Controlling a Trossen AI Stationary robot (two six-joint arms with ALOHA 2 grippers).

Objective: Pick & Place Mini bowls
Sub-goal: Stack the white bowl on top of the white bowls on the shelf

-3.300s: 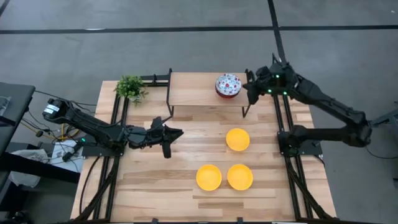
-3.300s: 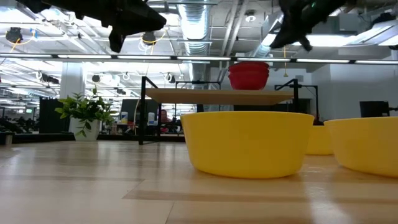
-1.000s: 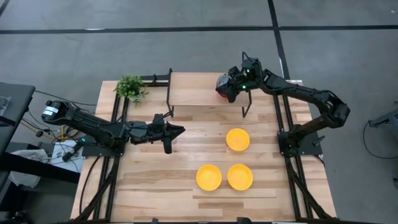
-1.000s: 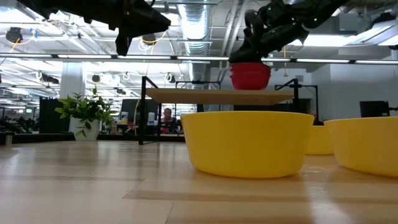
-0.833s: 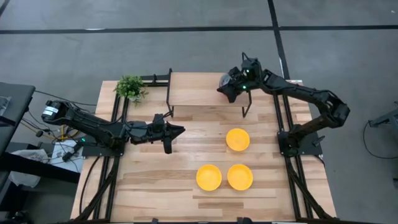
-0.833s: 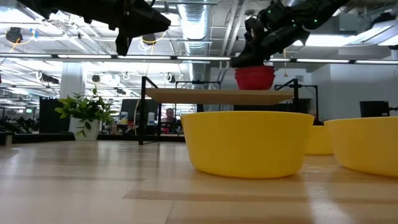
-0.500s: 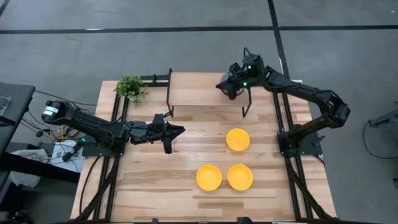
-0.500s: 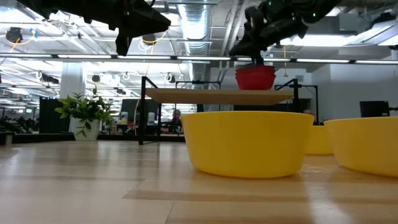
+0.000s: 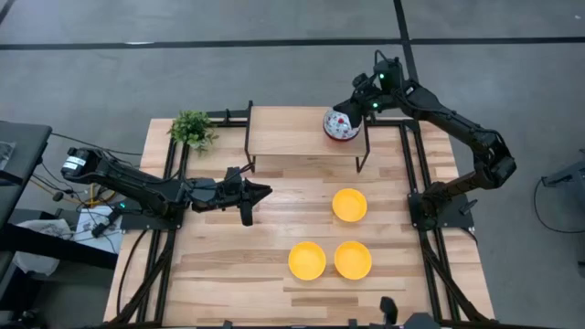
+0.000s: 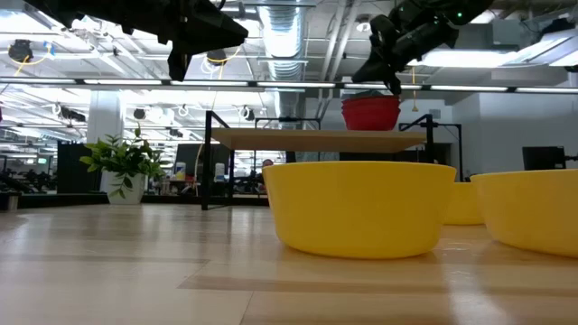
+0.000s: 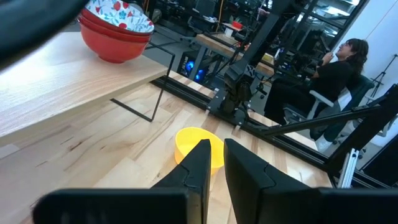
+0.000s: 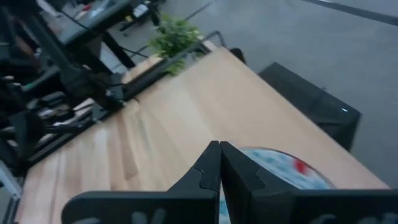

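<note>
Roughly half done by my read: floral bowl stack (image 9: 341, 125) sits on the raised shelf (image 9: 292, 132), upper centre of the high view, nested, red outsides, count unclear. Three yellow bowls (image 9: 349, 205) sit loose and empty on the table (image 9: 228, 265), centre-right, probably left to place. Right gripper (image 9: 352, 106) is above the stack, jaws closed, empty. Left gripper (image 9: 260, 192) idles centre-left, jaws nearly closed, holding nothing.

Floral bowl (image 12: 283, 167) partly behind claw

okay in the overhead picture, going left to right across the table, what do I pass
Potted plant → left gripper → first yellow bowl → stack of patterned bowls on the shelf → right gripper.
</note>
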